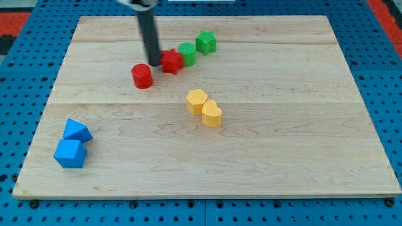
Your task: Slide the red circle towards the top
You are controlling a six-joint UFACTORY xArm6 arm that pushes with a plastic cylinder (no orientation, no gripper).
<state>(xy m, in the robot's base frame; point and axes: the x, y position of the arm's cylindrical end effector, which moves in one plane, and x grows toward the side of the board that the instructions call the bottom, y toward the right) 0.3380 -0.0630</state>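
A big wooden board (264,150) is laid on a blue pegboard (25,37). A dark rod (149,34) is seen coming down from the view's top. My tip (154,64) is set between the red circle (142,76) and a red block (172,61), just beside both. No claw is carried, so nothing is pinched. Two blue blocks (73,145) are kept at the view's bottom left. Two yellow blocks (204,107) are placed touching near the middle. Two green blocks (197,48) are lined up right of the red block.

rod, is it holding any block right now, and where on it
Nothing is held: the rod can only push. My tip sits between the red circle and the other red block, close to both; whether it touches either cannot be told.
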